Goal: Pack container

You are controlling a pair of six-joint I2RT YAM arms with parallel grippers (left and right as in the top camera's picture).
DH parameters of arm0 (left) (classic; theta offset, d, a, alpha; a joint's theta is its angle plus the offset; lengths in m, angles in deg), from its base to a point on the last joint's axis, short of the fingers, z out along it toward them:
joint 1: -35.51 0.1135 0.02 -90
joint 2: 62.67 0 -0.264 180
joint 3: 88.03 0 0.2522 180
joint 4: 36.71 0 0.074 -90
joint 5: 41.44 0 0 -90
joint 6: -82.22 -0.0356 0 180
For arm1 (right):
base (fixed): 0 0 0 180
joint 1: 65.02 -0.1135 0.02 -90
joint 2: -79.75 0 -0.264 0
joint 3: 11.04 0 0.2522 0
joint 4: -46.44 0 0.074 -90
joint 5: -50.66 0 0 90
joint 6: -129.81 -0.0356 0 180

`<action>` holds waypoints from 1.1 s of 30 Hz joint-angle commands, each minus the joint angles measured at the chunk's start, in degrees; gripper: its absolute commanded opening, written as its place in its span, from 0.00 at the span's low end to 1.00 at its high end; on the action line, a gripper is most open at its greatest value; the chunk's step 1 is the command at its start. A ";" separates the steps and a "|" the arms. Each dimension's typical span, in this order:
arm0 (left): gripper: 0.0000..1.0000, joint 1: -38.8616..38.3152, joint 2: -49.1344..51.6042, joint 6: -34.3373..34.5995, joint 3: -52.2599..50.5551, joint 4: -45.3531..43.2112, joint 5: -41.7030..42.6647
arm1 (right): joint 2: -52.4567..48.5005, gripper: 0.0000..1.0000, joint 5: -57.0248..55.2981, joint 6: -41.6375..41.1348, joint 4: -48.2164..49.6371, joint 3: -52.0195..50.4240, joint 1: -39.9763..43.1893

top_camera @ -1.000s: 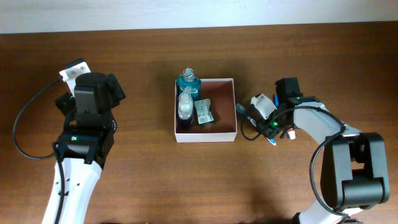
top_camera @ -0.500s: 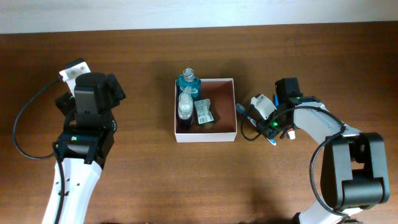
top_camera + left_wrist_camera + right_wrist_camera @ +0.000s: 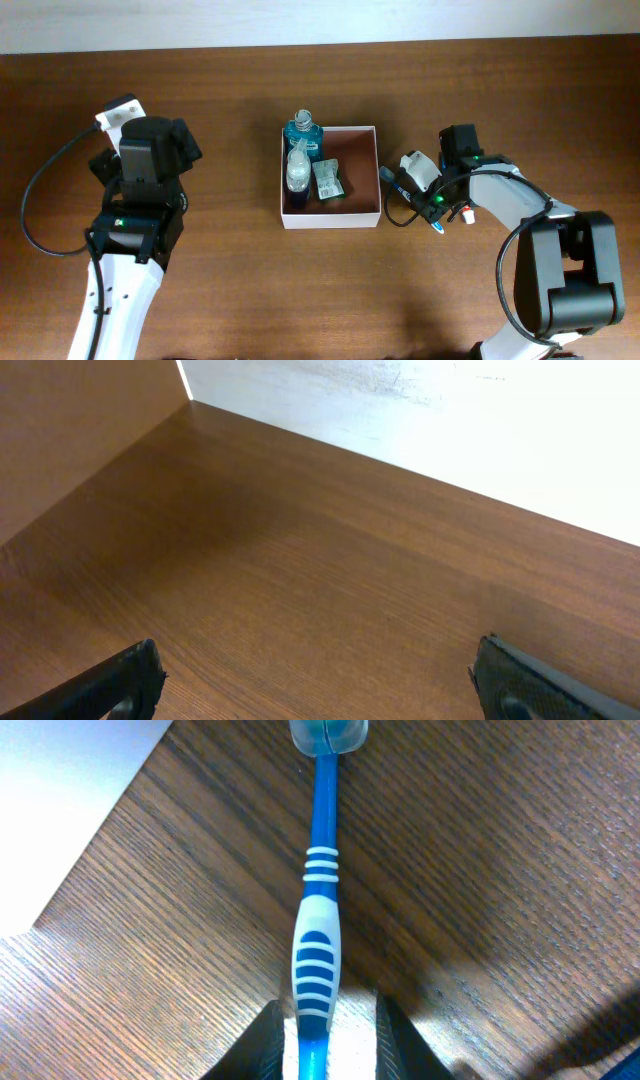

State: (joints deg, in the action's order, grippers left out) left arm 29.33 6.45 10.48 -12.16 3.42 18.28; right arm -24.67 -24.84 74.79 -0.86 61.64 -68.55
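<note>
The container (image 3: 330, 221) is a square white box with a pinkish-brown inside at the table's middle. It holds a blue bottle (image 3: 303, 132), a clear bottle (image 3: 297, 172) and a green-and-white packet (image 3: 328, 180). My right gripper (image 3: 416, 204) is just right of the box. In the right wrist view its jaws (image 3: 328, 1015) are closing around the handle of a blue-and-white toothbrush (image 3: 318, 920). The brush's head points at the box's white wall (image 3: 60, 800). My left gripper (image 3: 315, 670) is open and empty over bare wood, far left of the box (image 3: 180, 145).
A small blue-tipped item (image 3: 437, 228) and a small red-and-white item (image 3: 468, 213) lie under the right arm. The table's far edge meets a white wall (image 3: 450, 410).
My right gripper has shifted slightly left toward the box, closing around the toothbrush. The left arm has not moved.
</note>
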 commanded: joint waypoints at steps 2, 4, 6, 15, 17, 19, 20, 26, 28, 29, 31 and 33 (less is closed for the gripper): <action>0.99 0.22 0.31 0.81 0.39 -0.11 -0.61 | -2.89 0.23 0.59 0.11 -0.70 -1.55 -0.87; 0.99 0.22 0.31 0.81 0.39 -0.11 -0.61 | -2.89 0.22 0.59 0.11 -0.70 -1.55 -1.29; 1.00 0.22 0.31 0.79 0.39 -0.11 -0.59 | -2.89 0.18 0.57 0.11 -0.70 -1.60 -1.97; 0.99 0.22 0.31 0.81 0.39 -0.13 -0.59 | -2.89 0.11 0.09 0.15 -0.46 -1.62 -3.58; 0.99 0.22 0.31 0.81 0.39 -0.11 -0.61 | -2.89 0.09 0.00 0.15 -0.44 -1.62 -3.58; 0.99 0.22 0.31 0.79 0.39 -0.11 -0.59 | -2.89 0.08 -0.11 0.13 -0.24 -1.60 -3.58; 0.99 0.22 0.31 0.81 0.39 -0.11 -0.61 | -2.89 0.07 -0.13 0.13 -0.07 -1.60 -3.58; 0.99 0.22 0.31 0.81 0.39 -0.11 -0.61 | -2.89 0.04 -0.13 -0.15 -0.04 -1.33 -3.58; 0.99 0.22 0.31 0.81 0.39 -0.11 -0.61 | -2.80 0.04 -0.11 -1.44 -0.11 -0.79 -3.58; 0.99 0.22 0.31 0.81 0.39 -0.11 -0.59 | -2.69 0.04 -0.15 -1.95 -0.20 -0.48 -3.58; 0.99 0.22 0.31 0.81 0.39 -0.11 -0.61 | -2.27 0.04 -1.75 -2.99 -0.66 0.26 -3.58; 0.99 0.22 0.31 0.81 0.39 -0.11 -0.59 | -1.79 0.04 -4.90 -4.22 -2.01 1.38 -3.58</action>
State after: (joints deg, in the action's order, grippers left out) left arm 29.33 6.45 10.48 -12.16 3.42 18.28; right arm -24.89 -25.34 72.93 -1.45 62.10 -71.48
